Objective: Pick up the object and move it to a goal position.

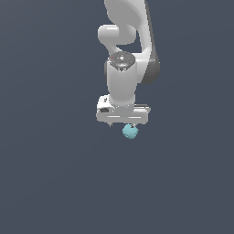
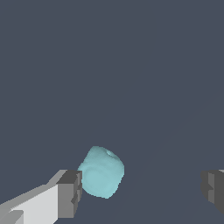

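Note:
The object (image 1: 130, 131) is a small light teal-cyan faceted lump. In the exterior view it shows just below the white gripper's body, which hides all but the tips of the fingers. In the wrist view the object (image 2: 101, 172) lies between the two grey fingertips (image 2: 70, 194), close beside one of them and far from the other. The gripper (image 2: 142, 189) is open wide, with the jaws far apart. Whether the near finger touches the object I cannot tell.
The white arm (image 1: 128, 41) rises above the gripper in the exterior view. A plain dark grey-blue surface (image 1: 55, 173) fills everything around.

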`<state>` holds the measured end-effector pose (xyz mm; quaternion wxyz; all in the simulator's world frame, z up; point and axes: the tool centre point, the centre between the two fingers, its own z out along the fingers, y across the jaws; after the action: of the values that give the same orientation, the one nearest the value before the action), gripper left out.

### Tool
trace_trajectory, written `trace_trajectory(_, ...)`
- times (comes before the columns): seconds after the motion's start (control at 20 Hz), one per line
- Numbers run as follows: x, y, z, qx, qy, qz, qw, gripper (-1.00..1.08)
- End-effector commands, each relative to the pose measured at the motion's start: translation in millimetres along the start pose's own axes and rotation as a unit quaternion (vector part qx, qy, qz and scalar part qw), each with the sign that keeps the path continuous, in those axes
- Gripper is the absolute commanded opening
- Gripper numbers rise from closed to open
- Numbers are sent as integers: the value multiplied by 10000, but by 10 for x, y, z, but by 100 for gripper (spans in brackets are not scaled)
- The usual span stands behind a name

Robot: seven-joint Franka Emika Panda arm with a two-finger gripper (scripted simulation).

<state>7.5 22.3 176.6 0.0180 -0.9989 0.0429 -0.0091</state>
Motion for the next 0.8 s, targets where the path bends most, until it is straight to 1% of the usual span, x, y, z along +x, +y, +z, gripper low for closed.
trace_trajectory(0.0, -25, -27, 45, -7, -7, 128, 9999, 100)
trace_trajectory(0.4, -158, -149, 260, -45, -28, 792, 9968, 100)
trace_trajectory(0.75, -327, -276, 500, -99, -41, 1561, 9877, 100)
